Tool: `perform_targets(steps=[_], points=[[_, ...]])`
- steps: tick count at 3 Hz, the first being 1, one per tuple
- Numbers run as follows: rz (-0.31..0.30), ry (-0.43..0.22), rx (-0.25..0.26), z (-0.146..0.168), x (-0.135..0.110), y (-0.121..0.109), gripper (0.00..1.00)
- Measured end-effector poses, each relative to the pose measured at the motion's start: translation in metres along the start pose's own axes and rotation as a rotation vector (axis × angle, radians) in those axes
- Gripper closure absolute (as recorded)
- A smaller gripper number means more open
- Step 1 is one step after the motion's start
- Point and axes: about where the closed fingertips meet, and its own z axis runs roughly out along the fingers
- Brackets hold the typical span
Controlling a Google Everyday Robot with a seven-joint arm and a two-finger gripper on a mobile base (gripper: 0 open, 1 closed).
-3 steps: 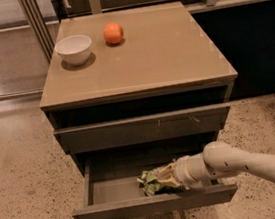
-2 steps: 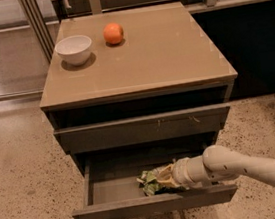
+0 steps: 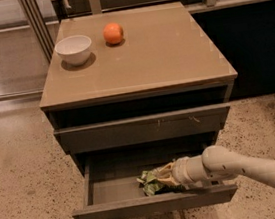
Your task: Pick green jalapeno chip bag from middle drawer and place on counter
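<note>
Barely anything has changed over the last second: the pincer [image 3: 165, 175] sits at the same spot against the chip bag [image 3: 151, 184], and the bag has not lifted or slid. The arm [image 3: 251, 167] has shifted only a touch, so by my reading the pincer is still opening for the grasp and the lift has not begun. All the carrying part of the task is still to come.

The chip bag, crumpled and green with pale patches, lies on the floor of the open drawer [image 3: 113, 191], right of its middle and close behind the near front panel. The tip of the pincer is pushed into the bag's right side and touches it. Whether the pincer is clamped on the bag or merely resting against it, I cannot tell, since the foil folds around its tip.

The arm comes in from the lower right, low and nearly level, and passes over the drawer's right near corner. Its thick white wrist sits just inside the drawer, under the shut drawer front [image 3: 145, 129] above. That leaves little headroom, so the bag probably has to come out toward the near side before it can rise.

Up on the table [image 3: 171, 61], a white bowl [image 3: 74, 49] and an orange [image 3: 113, 33] stand at the far left, well apart from the bag.
</note>
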Motion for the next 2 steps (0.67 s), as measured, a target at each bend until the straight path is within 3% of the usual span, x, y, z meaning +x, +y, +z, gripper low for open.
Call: perform_targets(steps=[2], points=[[-0.006,0.015,-0.004,0.0044,0.0061,-0.0057,0.46]])
